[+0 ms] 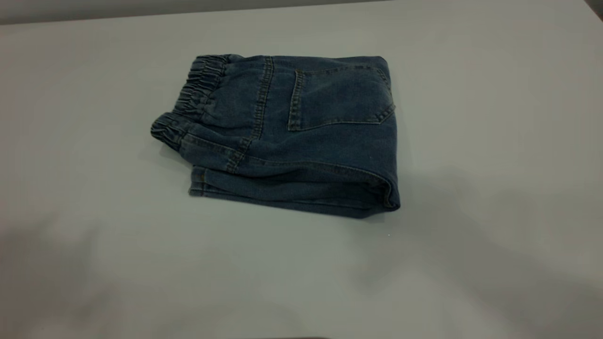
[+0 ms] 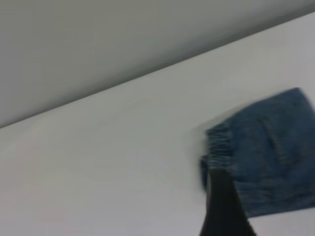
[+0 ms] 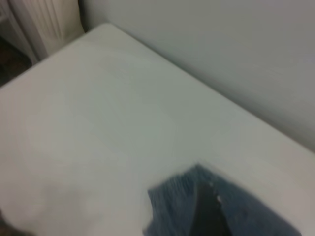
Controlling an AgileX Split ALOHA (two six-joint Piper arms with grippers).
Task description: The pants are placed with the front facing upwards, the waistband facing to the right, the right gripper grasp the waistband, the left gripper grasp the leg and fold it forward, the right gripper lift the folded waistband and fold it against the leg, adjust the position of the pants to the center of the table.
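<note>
Pants (image 1: 301, 136) sit folded mid-table (image 1: 494, 141), both tools off them, jaw state can't tell. Nudge carelessly and you'll snag the waistband (image 1: 188, 101), popping the fold open.

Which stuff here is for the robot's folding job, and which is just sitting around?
For the job:
- the pants, already folded into a bundle
- the waistband, at the bundle's left end in the exterior view
- the table they lie on
- the left gripper and right gripper, each seen only in its own wrist view

Just sitting around:
- nothing else on the table
</note>
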